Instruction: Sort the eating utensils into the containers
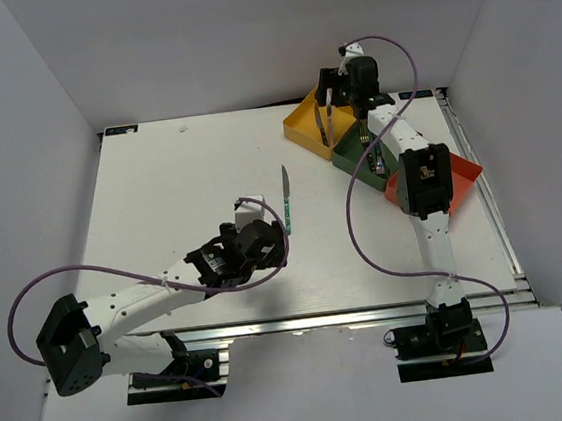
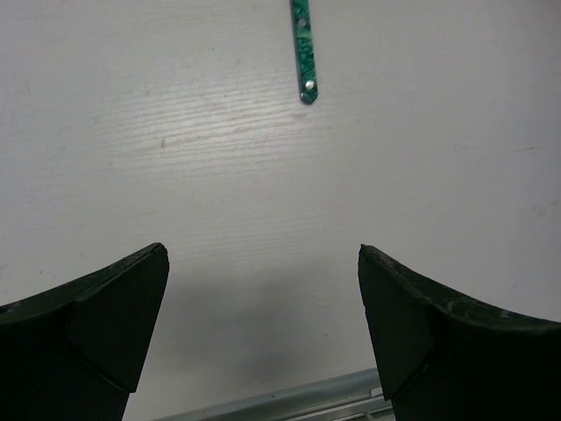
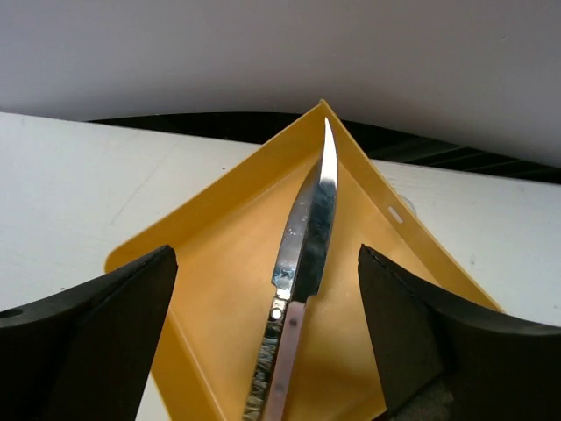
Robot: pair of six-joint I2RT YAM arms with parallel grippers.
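A teal-handled knife (image 1: 286, 198) lies on the white table (image 1: 180, 201), blade pointing away; its handle end shows at the top of the left wrist view (image 2: 303, 53). My left gripper (image 1: 269, 237) (image 2: 263, 263) is open and empty, just short of that handle. The three containers sit at the back right: yellow tray (image 1: 304, 120), dark green tray (image 1: 353, 151), red-orange tray (image 1: 466, 173). My right gripper (image 1: 327, 97) (image 3: 267, 263) is open above the yellow tray (image 3: 219, 246). Two knives lie there side by side, one patterned-handled (image 3: 307, 228), one pink-handled (image 3: 285, 360).
The right arm (image 1: 419, 181) stretches over the green and red-orange trays and hides much of them. A few utensil handles (image 1: 377, 157) show in the green tray. White walls enclose the table on three sides. A metal rail (image 1: 342, 317) runs along the near edge.
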